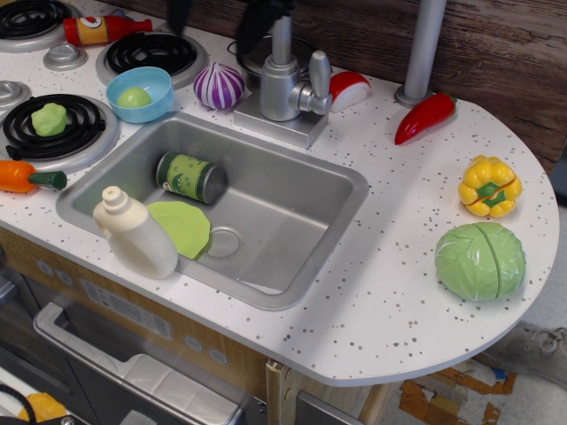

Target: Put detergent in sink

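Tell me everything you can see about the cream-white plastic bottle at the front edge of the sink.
The cream-white plastic bottle is smooth and unlabelled, with sloped shoulders and a round knob cap. It stands tilted slightly, cap toward the upper left, on the front-left rim of the silver metal sink, not down in the basin. Its right side overlaps the flat green plate in the sink. Nothing grips it.

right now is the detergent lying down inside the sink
No, the detergent stands upright on the sink's front-left rim, beside the green plate in the basin.
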Robot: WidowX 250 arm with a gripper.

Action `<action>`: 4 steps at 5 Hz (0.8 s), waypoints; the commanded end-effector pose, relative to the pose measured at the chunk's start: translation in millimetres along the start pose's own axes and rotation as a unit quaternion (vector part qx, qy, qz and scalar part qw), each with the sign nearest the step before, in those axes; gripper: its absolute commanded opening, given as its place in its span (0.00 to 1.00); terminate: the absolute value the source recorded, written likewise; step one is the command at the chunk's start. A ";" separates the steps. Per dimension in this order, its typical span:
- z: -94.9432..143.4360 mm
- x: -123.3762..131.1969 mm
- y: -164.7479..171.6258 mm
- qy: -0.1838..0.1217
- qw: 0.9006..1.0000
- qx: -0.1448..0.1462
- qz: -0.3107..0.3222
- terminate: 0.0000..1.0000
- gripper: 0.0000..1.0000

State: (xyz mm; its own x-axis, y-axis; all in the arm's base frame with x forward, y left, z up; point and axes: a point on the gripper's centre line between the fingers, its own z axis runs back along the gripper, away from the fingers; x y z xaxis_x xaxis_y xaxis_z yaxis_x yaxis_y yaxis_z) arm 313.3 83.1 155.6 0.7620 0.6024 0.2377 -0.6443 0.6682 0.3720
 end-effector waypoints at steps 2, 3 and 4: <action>-8.4 -48.6 45.5 -0.062 0.982 0.061 0.165 0.00 1.00; -17.4 -61.3 41.4 -0.080 0.970 0.061 0.219 0.00 1.00; -25.8 -65.4 28.8 -0.103 0.951 0.055 0.287 0.00 1.00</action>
State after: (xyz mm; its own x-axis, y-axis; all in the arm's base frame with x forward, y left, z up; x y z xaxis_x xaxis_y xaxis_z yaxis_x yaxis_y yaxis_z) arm 243.6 73.0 117.1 0.2432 0.7333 0.6350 -0.9685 0.1470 0.2011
